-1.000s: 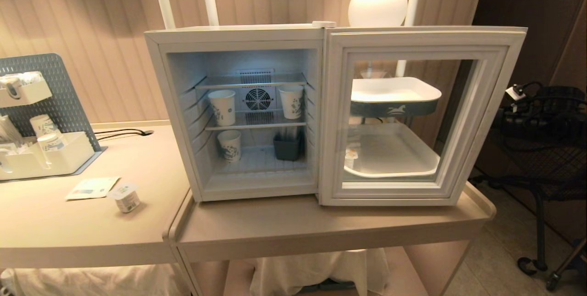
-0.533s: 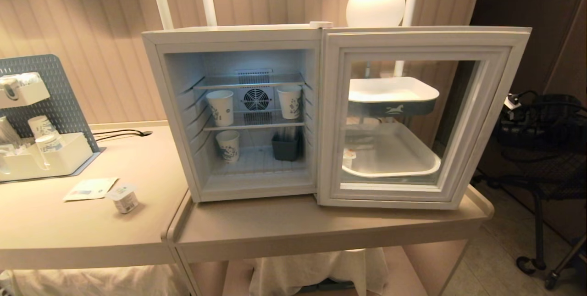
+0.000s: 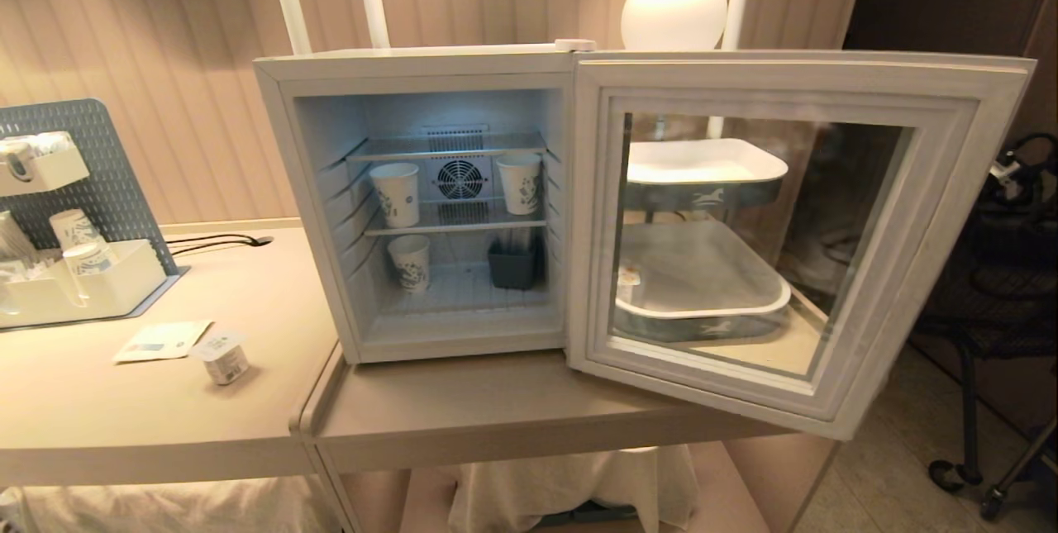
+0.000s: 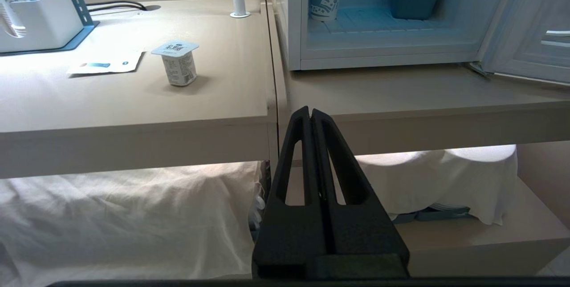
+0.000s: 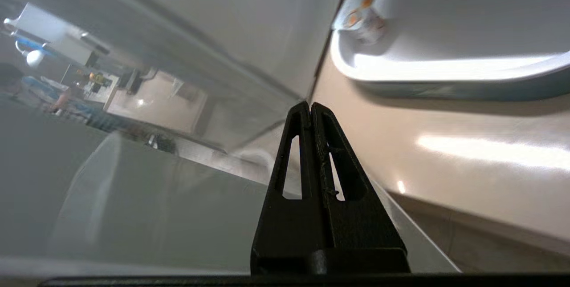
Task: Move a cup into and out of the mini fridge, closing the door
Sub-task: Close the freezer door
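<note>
**Door being swung, cup left on the surface**

Head view: neither arm is seen. The mini fridge (image 3: 430,202) stands open on the right-hand surface (image 3: 496,409), its door (image 3: 793,244) swung out on the hinge side, its free edge overhanging the surface's front. Taller paper cups (image 3: 395,194) and a dark bin (image 3: 512,264) are seen on the wire shelves. The cup (image 3: 225,357) stands upright on the left-hand surface (image 3: 99,417), just beside a flat card (image 3: 163,340) and well apart from the fridge. Through the door's glass two stacked trays (image 3: 702,173) are seen.

Left wrist view: the left end effector (image 4: 310,113) is held low, below and in front of the surface edge, its fingers pressed together on nothing. The cup (image 4: 176,62) lies ahead of it and off to one side, up on the surface; the fridge's lower shelf is ahead to the other side.

Right wrist view: the right end effector (image 5: 309,107) is pressed together, empty, with its tip close against the door's glass and frame (image 5: 178,46); whether it touches cannot be told. A tray (image 5: 445,69) lies beyond its tip on the far side.

The step in hand is judged to be the handling of the door by the right end effector, with the cup left on the surface. For the next move, the right end effector would need to stay pressed together and keep pushing the door round toward shut, with the cup left on the surface.
</note>
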Robot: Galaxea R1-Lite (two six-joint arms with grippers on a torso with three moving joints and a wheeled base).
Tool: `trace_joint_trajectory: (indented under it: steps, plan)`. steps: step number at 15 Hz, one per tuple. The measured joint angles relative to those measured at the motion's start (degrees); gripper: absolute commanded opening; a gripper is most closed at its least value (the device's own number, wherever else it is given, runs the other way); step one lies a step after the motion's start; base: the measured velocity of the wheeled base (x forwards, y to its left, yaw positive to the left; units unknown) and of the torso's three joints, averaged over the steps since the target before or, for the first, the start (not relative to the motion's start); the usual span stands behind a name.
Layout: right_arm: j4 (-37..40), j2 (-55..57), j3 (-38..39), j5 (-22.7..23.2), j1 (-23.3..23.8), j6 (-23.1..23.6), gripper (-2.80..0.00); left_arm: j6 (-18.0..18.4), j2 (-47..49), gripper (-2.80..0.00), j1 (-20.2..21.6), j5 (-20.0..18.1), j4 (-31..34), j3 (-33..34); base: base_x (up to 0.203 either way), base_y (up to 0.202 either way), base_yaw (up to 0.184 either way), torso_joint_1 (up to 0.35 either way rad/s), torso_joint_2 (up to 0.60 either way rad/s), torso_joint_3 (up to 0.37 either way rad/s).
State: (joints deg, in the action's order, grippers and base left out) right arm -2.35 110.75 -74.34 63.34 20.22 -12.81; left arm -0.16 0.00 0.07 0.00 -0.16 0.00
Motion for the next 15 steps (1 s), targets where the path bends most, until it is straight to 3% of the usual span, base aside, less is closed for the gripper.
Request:
trace_joint_trajectory:
  steps: [5, 8, 13, 15]
  plan:
    - [0.8, -23.1, 17.6, -0.2, -0.8, -0.5, -2.80, 0.0, 0.0, -2.80, 0.0, 0.0, 0.0, 0.0, 0.000, 0.000, 0.000, 0.000, 0.00, 0.000]
    - [5.9, -39.1, 24.2, -0.3, -3.4, -0.7, -2.80, 0.0, 0.0, -2.80, 0.0, 0.0, 0.0, 0.0, 0.000, 0.000, 0.000, 0.000, 0.00, 0.000]
    - [23.3, -64.0, 26.1, 1.0, -17.6, -3.4, -2.80, 0.0, 0.0, -2.80, -0.1, 0.0, 0.0, 0.0, 0.000, 0.000, 0.000, 0.000, 0.00, 0.000]
    - [28.0, -69.9, 25.2, 5.5, -21.4, -6.6, -2.80, 0.0, 0.0, -2.80, 0.0, 0.0, 0.0, 0.0, 0.000, 0.000, 0.000, 0.000, 0.00, 0.000]
